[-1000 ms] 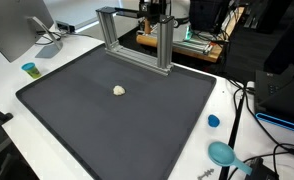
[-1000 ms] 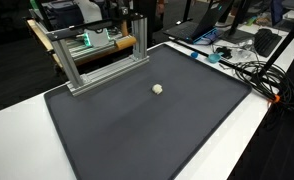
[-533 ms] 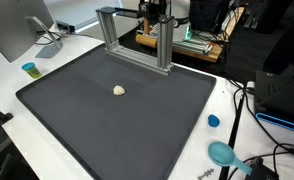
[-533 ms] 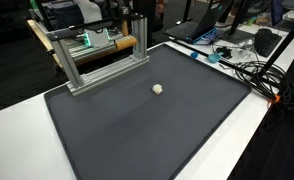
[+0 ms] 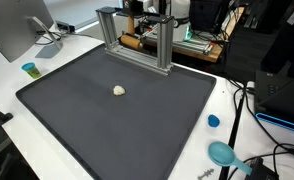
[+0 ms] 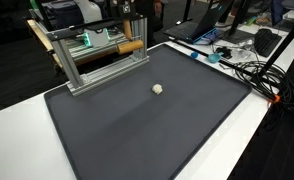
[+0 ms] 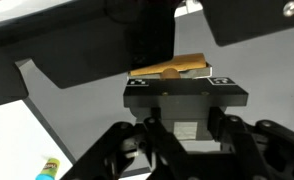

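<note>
My gripper (image 5: 152, 10) hangs behind the aluminium frame (image 5: 137, 14) at the back of the dark mat (image 5: 107, 130); its black body also shows above the frame (image 6: 127, 10). In the wrist view the gripper (image 7: 159, 68) is shut on the black block of a tool, whose tan wooden rod (image 7: 187, 63) sticks out beyond the block. That rod lies level between the frame's posts in both exterior views (image 5: 130, 42) (image 6: 133, 45). A small cream lump (image 5: 119, 90) (image 6: 158, 88) lies alone on the mat, well in front of the frame and far from the gripper.
The mat lies on a white table. A monitor (image 5: 17, 25) and a small blue cup (image 5: 29, 69) stand at one side. A blue cap (image 5: 213, 121), a teal scoop (image 5: 222, 153) and cables (image 6: 249, 68) lie at the other. Equipment crowds the space behind the frame.
The jaws have closed the last bit onto the tool's black block. The rod now shows further out between the frame's posts. The lump has not moved.
</note>
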Controlling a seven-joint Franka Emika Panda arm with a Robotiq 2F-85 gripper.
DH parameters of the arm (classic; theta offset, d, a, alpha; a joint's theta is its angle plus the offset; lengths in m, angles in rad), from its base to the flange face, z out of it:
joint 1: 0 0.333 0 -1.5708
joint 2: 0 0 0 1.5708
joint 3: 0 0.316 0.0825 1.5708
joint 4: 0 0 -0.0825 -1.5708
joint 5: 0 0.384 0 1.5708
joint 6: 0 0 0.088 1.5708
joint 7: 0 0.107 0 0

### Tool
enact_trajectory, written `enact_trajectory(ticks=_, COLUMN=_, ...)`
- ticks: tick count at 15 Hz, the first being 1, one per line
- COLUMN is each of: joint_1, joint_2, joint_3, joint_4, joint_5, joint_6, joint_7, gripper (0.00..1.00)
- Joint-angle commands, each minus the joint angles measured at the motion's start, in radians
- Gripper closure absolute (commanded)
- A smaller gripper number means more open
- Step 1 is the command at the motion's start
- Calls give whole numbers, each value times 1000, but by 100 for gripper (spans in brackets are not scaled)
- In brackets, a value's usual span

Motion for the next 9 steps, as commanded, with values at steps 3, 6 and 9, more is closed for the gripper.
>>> enact_trajectory(ticks=3, joint_1=-1, joint_2=270, joint_3=19, joint_4=278, joint_5=-17, joint_6=-21, joint_7=38, gripper=78)
enact_trajectory(ticks=6, joint_1=16, joint_2=254, joint_3=5, joint_4=245, joint_5=-8, joint_6=-4, joint_7=16, gripper=53)
enact_trajectory(ticks=9, joint_1=25, joint_2=317, joint_3=9, joint_4=299, joint_5=-8, joint_6=-12, joint_7=23, gripper=78)
